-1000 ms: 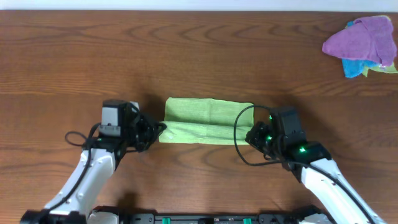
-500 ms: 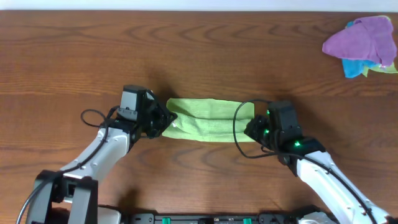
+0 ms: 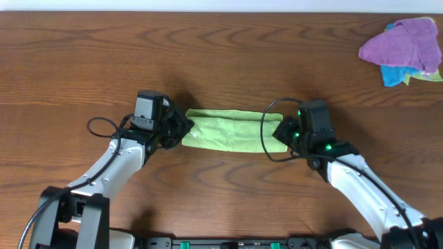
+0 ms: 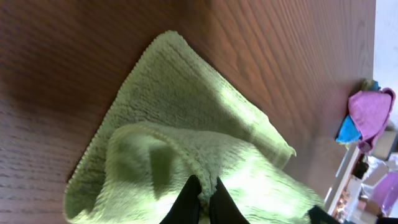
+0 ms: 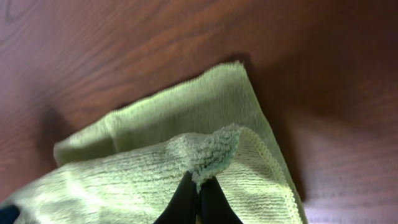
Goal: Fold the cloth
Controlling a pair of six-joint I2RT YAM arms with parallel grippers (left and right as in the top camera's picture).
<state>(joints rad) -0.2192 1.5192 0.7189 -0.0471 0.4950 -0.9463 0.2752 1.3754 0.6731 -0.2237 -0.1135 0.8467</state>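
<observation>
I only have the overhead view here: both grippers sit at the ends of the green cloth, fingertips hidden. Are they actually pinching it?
Observer: The left wrist view shows the left gripper shut on a lifted edge of the cloth.
Operator: And the right?
Observer: Its wrist view shows the right gripper shut on a lifted corner of the top layer.
Operator: Anything underneath?
Observer: A lower layer of cloth lies flat on the table beneath that corner.

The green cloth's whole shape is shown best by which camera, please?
The overhead view: nearly the whole green cloth shows as one long strip. The wrist views each show one end up close, pinched in the left claw or the right claw.
</observation>
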